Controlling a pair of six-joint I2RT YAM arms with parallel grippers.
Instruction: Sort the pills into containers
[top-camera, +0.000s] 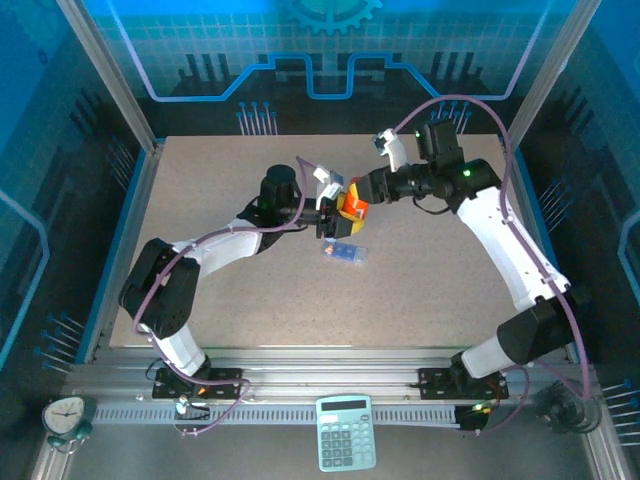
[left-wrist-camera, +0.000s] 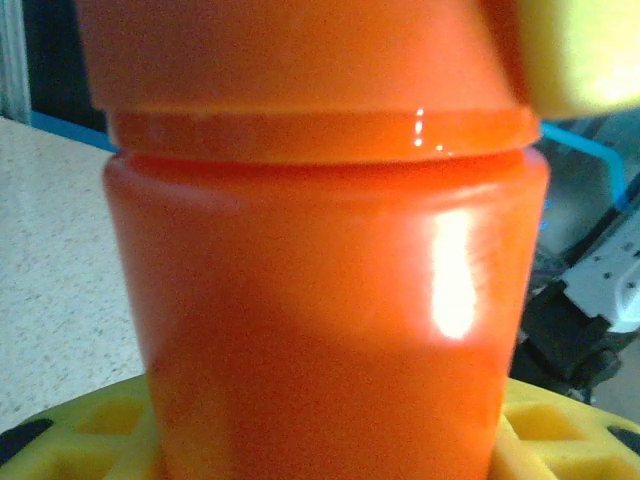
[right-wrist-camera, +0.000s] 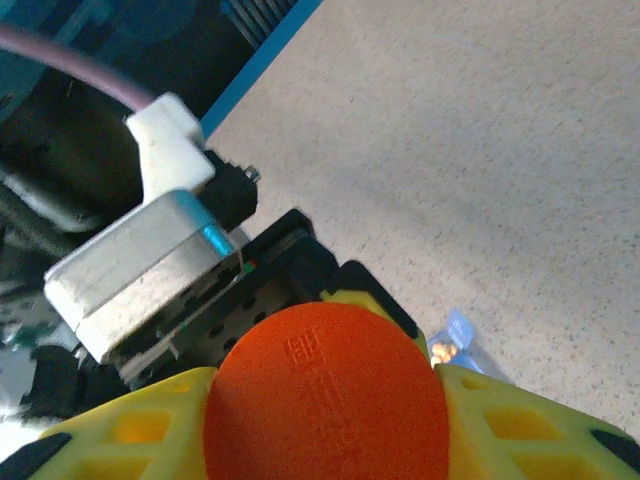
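Overhead, mid-desk (top-camera: 430, 280): left claw (top-camera: 338, 216) about half-closed and clamped on the body of the orange bottle (top-camera: 355, 211), apparently held above the surface. Right claw (top-camera: 358, 196) reaching in from the far right onto the bottle's top. Blue pill box (top-camera: 345, 253) flat on the desk just on the near side of the bottle, apart from both claws.

From the left wrist: bottle wall close up, seated between yellow fingers (left-wrist-camera: 95, 430) at the bottom edge. Cap (left-wrist-camera: 300, 60) on, above the neck ring, with a yellow finger of the other claw at the upper right corner.

From the right wrist: round cap face between two yellow fingers (right-wrist-camera: 130, 430), set narrow and seemingly touching both sides, so a grip on the cap by the look of it. Corner of the pill box beyond the right finger, with what may be small pills (right-wrist-camera: 441, 350) inside.

Likely trouble:
- cap slipping if squeezed too lightly during a twist;
- bottle turning within the left grip instead of unscrewing;
- once open, pills scattering over the desk if tipped off-line from the box below.
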